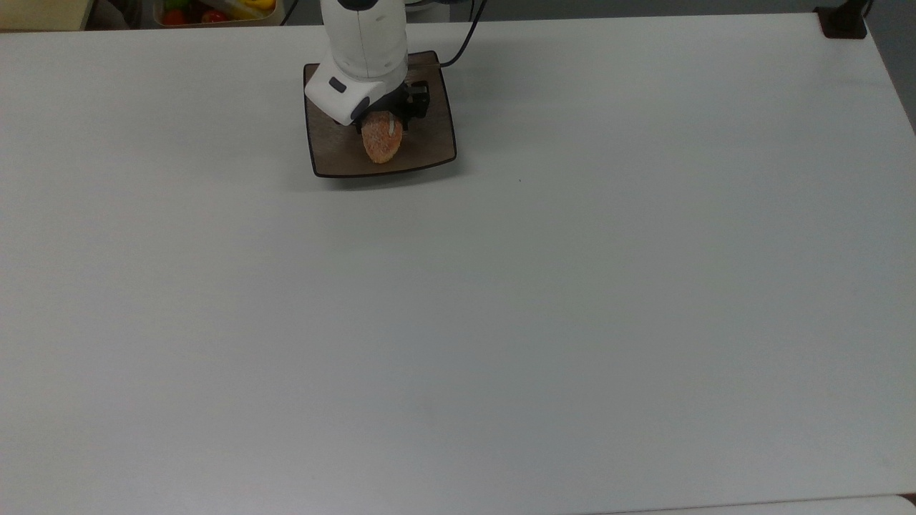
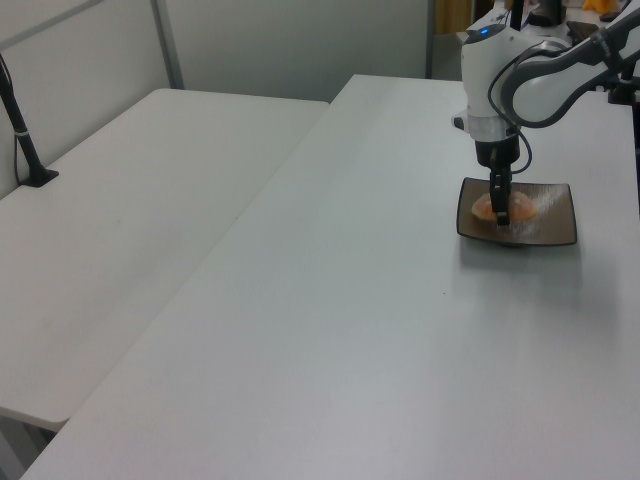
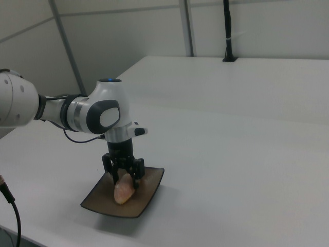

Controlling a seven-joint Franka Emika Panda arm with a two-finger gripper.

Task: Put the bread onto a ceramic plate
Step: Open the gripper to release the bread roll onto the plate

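White rounded arm (image 3: 77, 114), grey joint panels, small blue cap on top, black gripper (image 3: 123, 177), black cable (image 1: 461, 39)

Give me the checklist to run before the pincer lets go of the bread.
1. Bread held in the pincer: no longer, the pincer is already opening.
2. Bread over the ceramic plate, inside its rim: ok.
3. Bread touching the plate's dip: cannot tell.
4. Bread lying flat: ok.
5. Plate sitting flat on the table: ok.
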